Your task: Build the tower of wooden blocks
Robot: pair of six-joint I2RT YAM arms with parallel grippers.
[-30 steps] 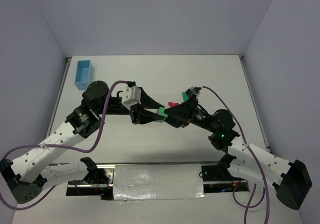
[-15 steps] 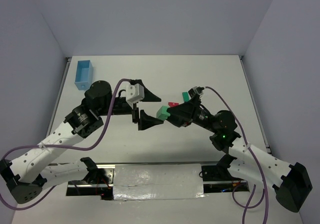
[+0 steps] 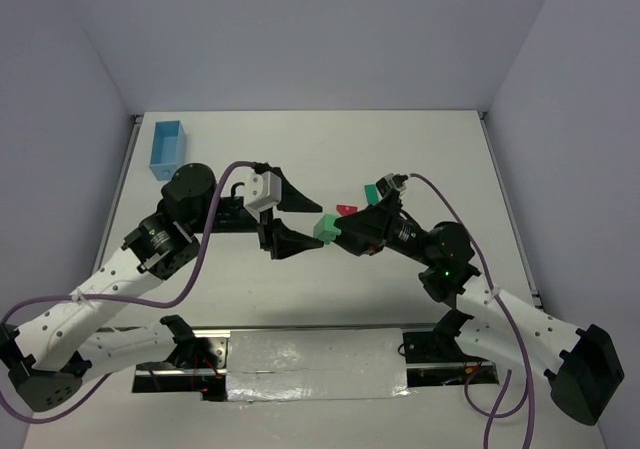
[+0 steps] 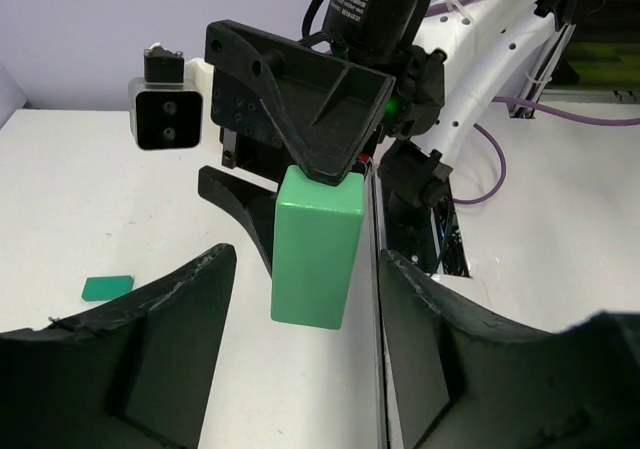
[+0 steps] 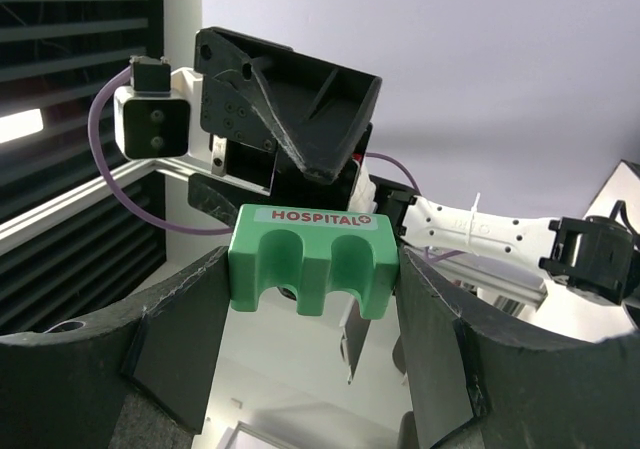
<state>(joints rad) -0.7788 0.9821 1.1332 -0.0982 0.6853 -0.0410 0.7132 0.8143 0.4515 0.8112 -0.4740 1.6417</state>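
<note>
The right claw (image 5: 310, 304) is clamped on the green block (image 5: 312, 257), up in the air. The left claw (image 4: 305, 284) has its fingers apart, one on each side of the block, not touching. If the right claw lets go first, the block would likely drop.

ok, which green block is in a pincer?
The HOSPITAL block, gripped by the right pincer; the other green block lies on the table.
</note>
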